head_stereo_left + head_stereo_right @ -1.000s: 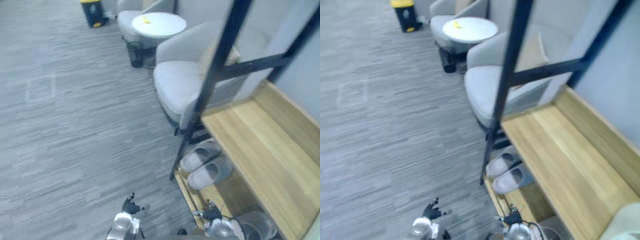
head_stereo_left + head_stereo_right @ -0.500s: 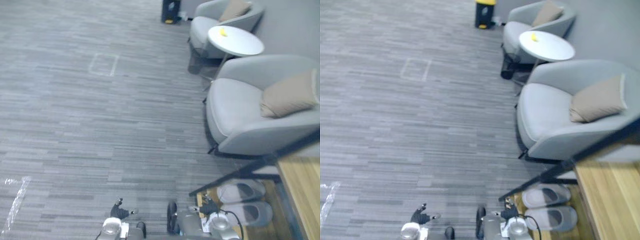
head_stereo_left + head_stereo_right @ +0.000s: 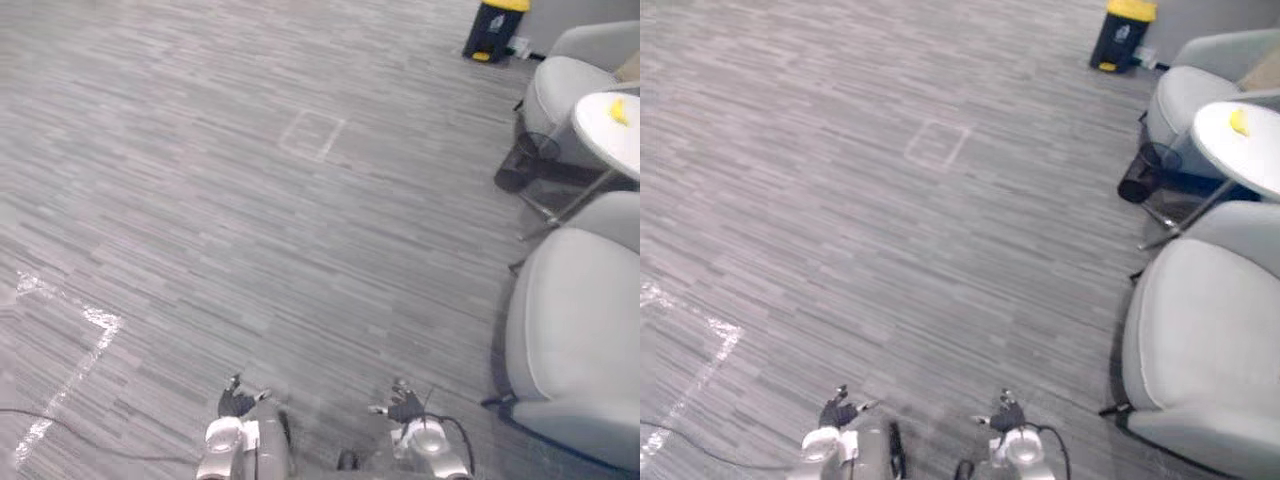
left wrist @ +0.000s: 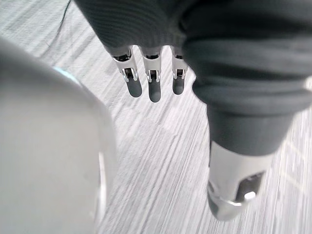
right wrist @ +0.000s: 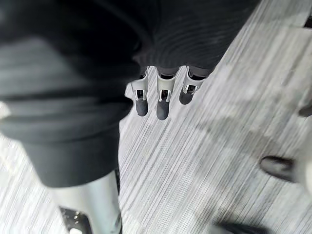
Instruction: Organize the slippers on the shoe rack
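Holding none of the slippers, the 2 hands hang low over grey striped carpet [image 3: 250, 200]. The left hand [image 3: 238, 400] and the right hand [image 3: 400, 405] both have straight, relaxed fingers [image 4: 153, 87] and grasp nothing. The slippers and the shoe rack are out of view now, off to the robot's right. On the robot's right stand a pale grey armchair [image 3: 570, 340], a round white table [image 3: 1250, 150], a dark wire basket [image 3: 520, 165] and, farther off, a black bin [image 3: 492, 25] with a yellow lid. The tidying looks finished: the slippers already stand side by side on the rack.
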Controlling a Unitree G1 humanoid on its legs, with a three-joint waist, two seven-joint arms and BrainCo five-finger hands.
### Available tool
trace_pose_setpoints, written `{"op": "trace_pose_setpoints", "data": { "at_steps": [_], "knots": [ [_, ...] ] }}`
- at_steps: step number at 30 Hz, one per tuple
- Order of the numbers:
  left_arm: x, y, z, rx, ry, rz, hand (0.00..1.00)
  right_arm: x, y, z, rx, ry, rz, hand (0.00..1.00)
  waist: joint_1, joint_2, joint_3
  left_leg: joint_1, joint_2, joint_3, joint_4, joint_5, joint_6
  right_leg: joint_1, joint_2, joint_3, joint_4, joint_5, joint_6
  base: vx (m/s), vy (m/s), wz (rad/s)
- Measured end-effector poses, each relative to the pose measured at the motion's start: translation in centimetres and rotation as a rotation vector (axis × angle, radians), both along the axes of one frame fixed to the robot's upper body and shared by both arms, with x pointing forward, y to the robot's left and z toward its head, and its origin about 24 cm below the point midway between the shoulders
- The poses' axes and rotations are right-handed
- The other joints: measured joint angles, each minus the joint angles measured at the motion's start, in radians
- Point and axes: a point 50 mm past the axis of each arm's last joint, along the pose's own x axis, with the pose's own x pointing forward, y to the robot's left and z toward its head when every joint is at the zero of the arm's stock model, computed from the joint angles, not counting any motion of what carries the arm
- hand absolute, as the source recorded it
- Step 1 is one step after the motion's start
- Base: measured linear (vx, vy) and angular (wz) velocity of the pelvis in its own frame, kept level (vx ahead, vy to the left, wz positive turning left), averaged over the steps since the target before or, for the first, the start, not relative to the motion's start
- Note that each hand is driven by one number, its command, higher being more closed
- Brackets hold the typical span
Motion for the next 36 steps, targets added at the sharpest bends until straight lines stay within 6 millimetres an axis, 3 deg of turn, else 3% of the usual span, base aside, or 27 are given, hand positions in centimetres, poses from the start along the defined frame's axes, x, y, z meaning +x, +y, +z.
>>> {"op": "trace_pose_setpoints", "data": {
  "at_steps": [1, 2, 3, 4, 6, 7, 8, 9, 11, 13, 14, 16, 18, 19, 20, 21, 22, 23, 24, 25, 26, 27, 28, 29, 31, 34, 36],
  "knots": [
    [0.0, 0.0, 0.1, -0.007, -0.008, 0.011, 0.0, -0.1, 0.0, -0.2, -0.002, 0.012, 0.003, 0.0, 0.015, -0.002, 0.001, -0.005, -0.027, 0.018, -0.168, 0.081, 0.009, 0.038, -0.016, 0.0, -0.023, -0.019, 0.013, 0.58, 0.183, -0.09],
    [-0.5, 0.1, -0.1, -0.021, 0.0, 0.037, 0.0, -0.1, 0.1, -0.4, -0.001, 0.031, 0.009, 0.0, 0.026, 0.003, -0.004, -0.01, -0.042, 0.024, -0.22, 0.173, 0.043, 0.067, -0.024, 0.006, -0.035, -0.044, 0.041, 0.52, 0.195, -0.21],
    [-0.8, 0.3, -0.2, -0.036, 0.002, 0.066, 0.0, -0.3, 0.1, -0.6, -0.001, 0.045, 0.01, 0.0, 0.034, -0.003, -0.012, -0.004, -0.055, 0.025, -0.215, 0.228, 0.064, 0.079, -0.036, 0.015, -0.033, -0.057, 0.042, 0.58, 0.207, -0.09],
    [-1.0, 0.8, -0.2, -0.042, 0.003, 0.1, 0.0, -0.7, 0.3, -0.8, 0.006, 0.065, 0.009, 0.0, 0.033, -0.028, -0.026, 0.008, -0.087, 0.025, -0.213, 0.24, 0.098, 0.076, -0.071, 0.03, 0.014, -0.06, 0.04, 0.61, 0.211, 0.08],
    [-1.3, 1.4, -0.3, -0.034, 0.011, 0.111, 0.0, -1.0, 0.5, -0.9, 0.018, 0.073, -0.005, 0.0, 0.032, -0.058, -0.028, 0.049, -0.131, 0.029, -0.208, 0.196, 0.121, 0.006, -0.12, 0.064, 0.237, -0.047, 0.06, 0.68, 0.239, 0.32],
    [-1.5, 1.8, -0.4, -0.026, 0.027, 0.113, 0.0, -1.3, 0.6, -1.1, 0.037, 0.083, -0.034, 0.0, 0.025, -0.077, -0.018, 0.115, -0.157, 0.007, -0.189, 0.138, 0.126, -0.062, -0.14, 0.103, 0.495, 0.03, 0.105, 0.61, 0.219, 0.47],
    [-1.7, 2.0, -0.5, -0.021, 0.038, 0.113, 0.0, -2.0, 0.6, -1.3, 0.041, 0.101, -0.044, 0.0, 0.012, -0.087, -0.017, 0.163, -0.167, -0.01, -0.181, 0.096, 0.129, -0.123, -0.145, 0.132, 0.683, 0.129, 0.106, 0.73, 0.243, 0.49],
    [-1.9, 2.2, -0.6, -0.018, 0.047, 0.114, 0.0, -2.0, 0.7, -1.3, 0.046, 0.097, -0.042, 0.0, 0.008, -0.093, -0.015, 0.219, -0.172, -0.025, -0.176, 0.061, 0.126, -0.189, -0.153, 0.141, 0.855, 0.144, 0.106, 0.49, 0.141, 0.32],
    [-2.2, 1.9, -0.9, -0.026, 0.066, 0.113, 0.0, -1.6, 0.7, -0.9, 0.05, 0.067, -0.041, 0.0, -0.008, -0.076, -0.012, 0.367, -0.167, -0.063, -0.218, 0.005, 0.128, -0.32, -0.15, 0.107, 1.027, 0.082, 0.089, 0.6, 0.147, 0.31],
    [-2.1, 1.3, -1.0, -0.039, 0.066, 0.109, 0.0, -1.3, 0.7, -0.6, 0.053, 0.041, -0.04, 0.0, -0.013, -0.073, -0.014, 0.472, -0.157, -0.085, -0.28, -0.021, 0.129, -0.428, -0.137, 0.059, 0.963, 0.02, 0.085, 0.57, 0.097, 0.26],
    [-1.8, 0.9, -1.0, -0.046, 0.064, 0.098, 0.0, -1.0, 0.7, -0.4, 0.053, 0.021, -0.042, 0.0, -0.019, -0.07, -0.015, 0.521, -0.15, -0.099, -0.313, -0.042, 0.127, -0.502, -0.116, 0.027, 0.86, -0.009, 0.087, 0.56, 0.054, 0.25],
    [-1.7, 0.3, -1.1, -0.061, 0.072, 0.092, 0.0, -0.5, 0.5, 0.0, 0.051, -0.007, -0.042, 0.0, -0.033, -0.068, -0.016, 0.598, -0.147, -0.129, -0.367, -0.063, 0.123, -0.578, -0.073, -0.005, 0.64, -0.002, 0.089, 0.68, 0.025, 0.43],
    [-1.4, -0.5, -1.2, -0.064, 0.074, 0.049, 0.0, 0.2, 0.5, 0.3, 0.048, -0.027, -0.036, 0.0, -0.068, -0.066, -0.017, 0.679, -0.146, -0.177, -0.427, -0.088, 0.102, -0.607, -0.018, -0.003, 0.247, 0.144, 0.087, 0.77, -0.044, 0.72],
    [-1.4, -0.7, -1.2, -0.061, 0.077, 0.03, 0.0, 0.2, 0.5, 0.3, 0.047, -0.028, -0.034, 0.0, -0.073, -0.066, -0.017, 0.706, -0.148, -0.191, -0.437, -0.099, 0.083, -0.608, -0.003, -0.002, 0.165, 0.185, 0.077, 0.56, -0.069, 0.61],
    [-1.5, -0.9, -1.3, -0.061, 0.085, 0.02, 0.0, 0.2, 0.5, 0.3, 0.048, -0.026, -0.033, 0.0, -0.074, -0.066, -0.017, 0.736, -0.149, -0.207, -0.432, -0.114, 0.057, -0.609, 0.008, 0.006, 0.133, 0.232, 0.038, 0.74, -0.1, 0.71],
    [-1.9, -1.4, -1.5, -0.074, 0.1, 0.018, 0.0, 0.2, 0.3, 0.3, 0.042, -0.025, -0.035, 0.0, -0.081, -0.04, -0.04, 0.759, -0.121, -0.248, -0.411, -0.125, 0.039, -0.601, 0.021, 0.022, 0.168, 0.36, -0.03, 0.63, -0.091, 0.71],
    [-1.8, -1.9, -1.5, -0.087, 0.097, 0.018, 0.0, 0.3, 0.2, 0.4, 0.04, -0.029, -0.041, 0.0, -0.077, -0.014, -0.058, 0.752, -0.086, -0.271, -0.367, -0.121, 0.033, -0.609, 0.03, -0.011, 0.221, 0.321, -0.047, 0.82, -0.132, 0.79],
    [-1.6, -1.9, -1.4, -0.089, 0.087, 0.024, 0.0, 0.4, 0.0, 0.5, 0.037, -0.035, -0.051, 0.0, -0.072, 0.01, -0.058, 0.725, -0.075, -0.278, -0.293, -0.1, 0.001, -0.601, 0.035, -0.034, 0.262, 0.279, -0.041, 0.8, -0.157, 0.53],
    [-1.2, -2.4, -1.3, -0.103, 0.078, 0.033, 0.0, 0.6, -0.3, 0.6, 0.03, -0.041, -0.046, 0.0, -0.075, 0.03, -0.047, 0.656, -0.072, -0.256, -0.084, -0.029, 0.001, -0.554, 0.043, -0.046, 0.287, 0.218, -0.042, 1.07, -0.207, 0.21],
    [-2.1, -2.2, -1.6, -0.115, 0.097, 0.071, 0.0, 0.4, 0.0, 0.6, 0.023, -0.036, -0.013, 0.0, -0.07, 0.053, -0.035, 0.555, -0.054, -0.229, 0.217, 0.183, -0.052, -0.446, 0.062, -0.025, 0.248, 0.173, -0.045, 0.89, -0.139, -0.14],
    [-2.5, -1.9, -1.7, -0.109, 0.105, 0.081, 0.0, 0.2, 0.4, 0.4, 0.025, -0.028, 0.005, 0.0, -0.063, 0.061, -0.034, 0.506, -0.03, -0.214, 0.327, 0.198, -0.076, -0.403, 0.077, -0.017, 0.232, 0.159, -0.048, 0.73, -0.07, -0.32],
    [-2.5, -1.8, -1.6, -0.107, 0.098, 0.088, 0.0, 0.1, 0.7, 0.4, 0.031, -0.022, 0.016, 0.0, -0.059, 0.066, -0.033, 0.453, 0.0, -0.179, 0.446, 0.174, -0.063, -0.347, 0.085, -0.006, 0.211, 0.138, -0.054, 0.55, -0.016, -0.23],
    [-2.4, -1.1, -1.3, -0.095, 0.074, 0.112, 0.0, -0.2, 1.4, 0.2, 0.053, -0.01, 0.009, 0.0, -0.047, 0.052, -0.026, 0.368, 0.048, -0.122, 0.567, 0.111, -0.024, -0.256, 0.088, 0.012, 0.175, 0.101, -0.056, 0.52, -0.037, -0.2],
    [-2.2, -0.6, -1.0, -0.088, 0.052, 0.127, 0.0, -0.4, 1.8, 0.1, 0.065, -0.003, 0.004, 0.0, -0.04, 0.036, -0.027, 0.305, 0.068, -0.091, 0.592, 0.077, -0.006, -0.2, 0.081, 0.027, 0.15, 0.079, -0.051, 0.73, -0.052, -0.27],
    [-1.7, -0.3, -0.5, -0.088, 0.007, 0.145, 0.0, -0.8, 2.1, 0.0, 0.071, 0.008, -0.003, 0.0, -0.011, 0.018, -0.034, 0.166, 0.088, -0.042, 0.509, 0.002, 0.005, -0.108, 0.061, 0.068, 0.098, 0.039, -0.03, 0.63, 0.008, -0.44],
    [-1.4, -0.2, -0.1, -0.088, -0.018, 0.154, 0.0, -0.3, 2.0, 0.2, 0.069, 0.001, -0.012, 0.0, 0.01, 0.012, -0.032, 0.074, 0.033, -0.035, 0.158, -0.023, 0.01, -0.01, 0.005, 0.124, 0.069, 0.002, 0.003, 0.59, 0.146, -0.6],
    [-2.0, -0.3, -0.3, -0.093, -0.009, 0.163, 0.0, 0.0, 2.0, 0.3, 0.066, -0.006, -0.011, 0.0, 0.021, 0.019, -0.037, 0.077, -0.02, -0.112, -0.208, 0.145, -0.016, 0.043, -0.042, 0.193, 0.07, -0.051, 0.044, 0.68, 0.323, -0.91]
  ]
}}
